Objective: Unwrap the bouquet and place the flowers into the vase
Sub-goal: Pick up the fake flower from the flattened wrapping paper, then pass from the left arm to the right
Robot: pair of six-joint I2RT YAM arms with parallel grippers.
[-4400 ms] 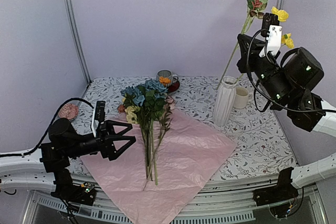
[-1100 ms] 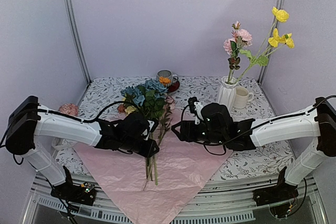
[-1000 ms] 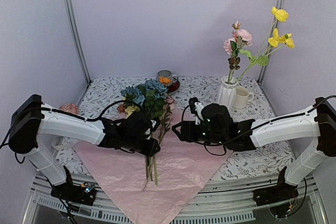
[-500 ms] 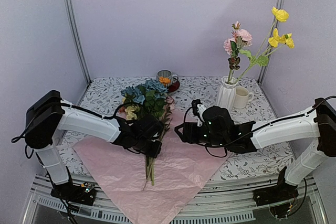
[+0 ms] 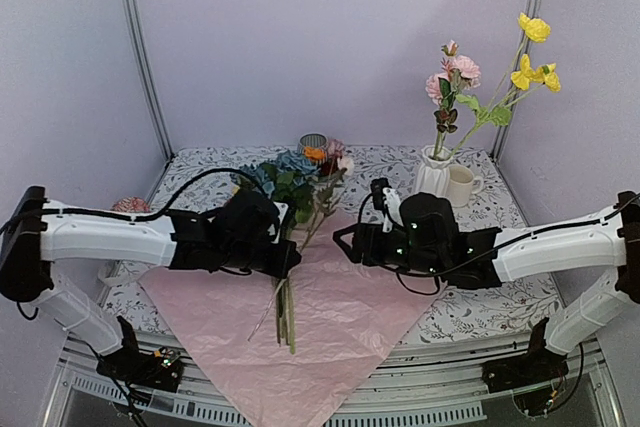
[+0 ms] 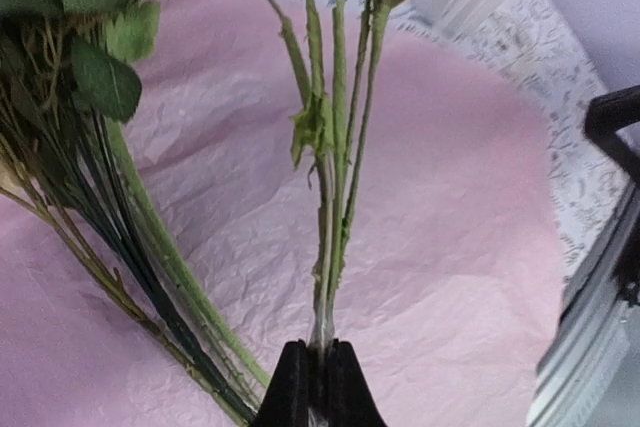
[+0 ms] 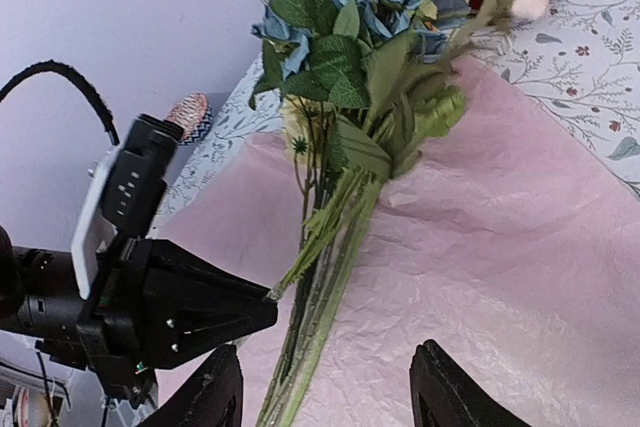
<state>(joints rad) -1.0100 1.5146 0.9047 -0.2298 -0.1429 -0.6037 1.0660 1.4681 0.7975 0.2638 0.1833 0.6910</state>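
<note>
The bouquet is unwrapped: its lilac-pink paper (image 5: 350, 307) lies flat on the table. My left gripper (image 5: 291, 255) is shut on a few thin green stems (image 6: 335, 177), raised off the paper, with a pale pink bloom (image 5: 341, 160) at their top. The other flowers (image 5: 283, 175), blue hydrangeas among them, lie on the sheet beside it, their stems (image 6: 150, 277) to the left of the jaws. My right gripper (image 7: 325, 397) hovers open over the paper, empty, facing the left gripper (image 7: 200, 312). The white ribbed vase (image 5: 432, 177) at back right holds pink and yellow flowers (image 5: 470, 77).
A cream mug (image 5: 461, 185) stands right of the vase. A striped grey cup (image 5: 313, 141) sits at the back behind the blooms. A pinkish round thing (image 5: 130, 207) lies at the far left. Metal frame posts (image 5: 140, 47) rise at both back corners.
My left gripper has shut on a few stems and lifted them off the bunch; their blooms rose toward the back. The right arm has come down from the vase.
</note>
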